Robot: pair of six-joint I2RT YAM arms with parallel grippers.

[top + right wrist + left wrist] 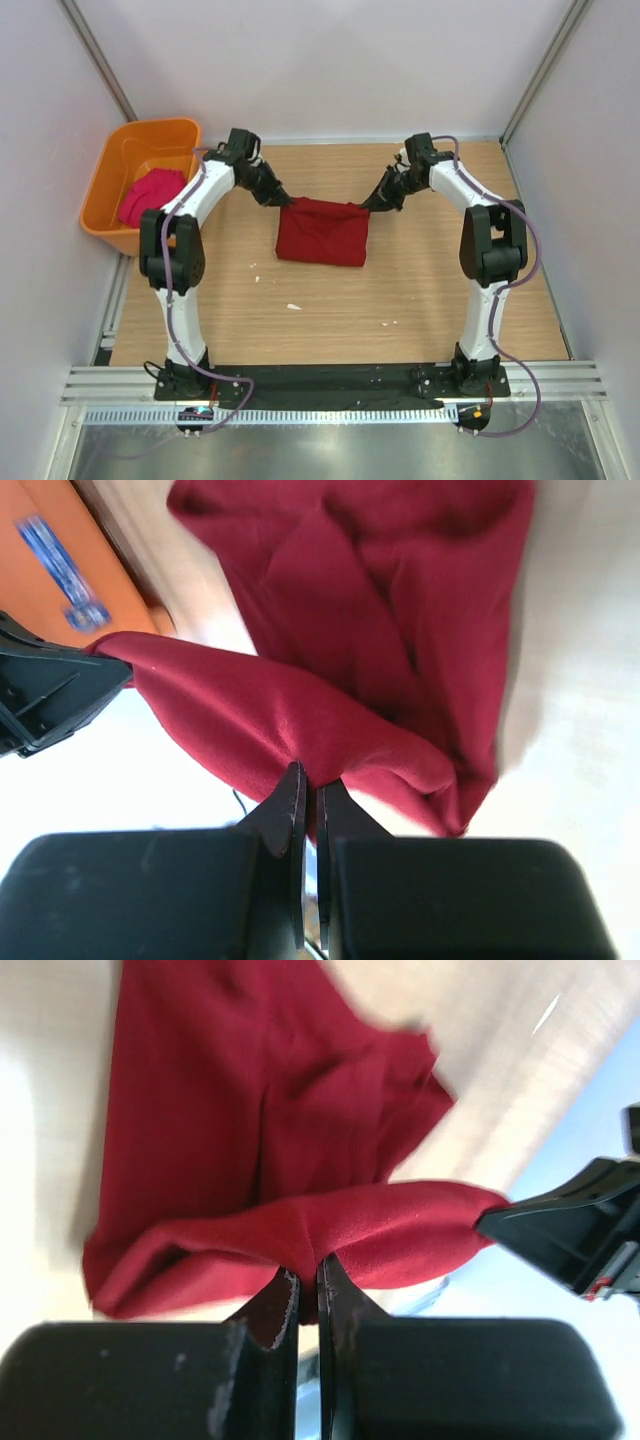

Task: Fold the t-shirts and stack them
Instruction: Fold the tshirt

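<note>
Top external view: the dark crimson t-shirt (322,232) lies folded at the centre of the table (420,300). The left gripper (286,200) pinches its far edge at the 11 o'clock corner, the right gripper (368,206) at the 1 o'clock corner; both wrist views show jaws clenched on the cloth. The magenta-pink t-shirt (150,196) sits in the orange tub (125,145) at 10 o'clock

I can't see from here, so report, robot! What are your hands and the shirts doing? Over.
Left gripper, right gripper: both shut on red t-shirt, far edge. Pink t-shirt sits in orange tub. Nothing blocking.
</note>
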